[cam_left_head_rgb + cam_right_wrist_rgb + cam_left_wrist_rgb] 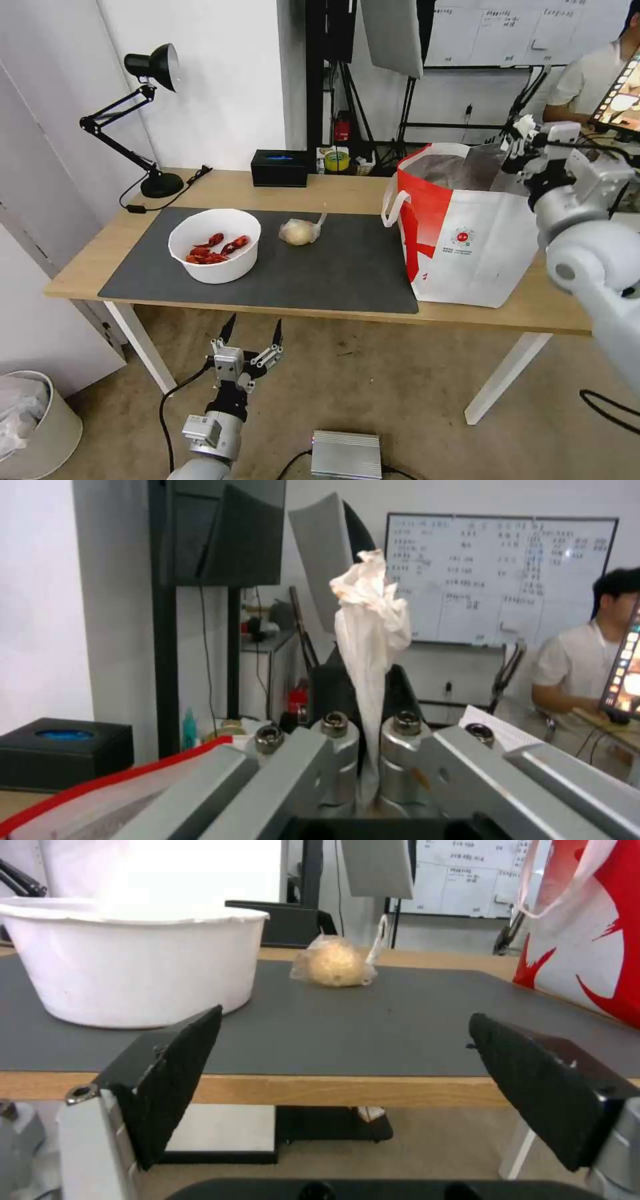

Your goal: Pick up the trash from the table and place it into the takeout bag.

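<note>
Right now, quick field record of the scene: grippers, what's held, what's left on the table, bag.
right gripper: shut on the crumpled tissue, raised by the rim of the takeout bag
left gripper: open, low in front of the table, holding nothing
on mat: white bowl with red shells, bagged beige lump
takeout bag: upright on the robot's right end of the table, mouth open
other: black box, desk lamp along the far edge

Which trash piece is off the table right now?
The crumpled white tissue, pinched in the right gripper above the takeout bag. The white bowl and bagged beige lump sit on the mat.
</note>
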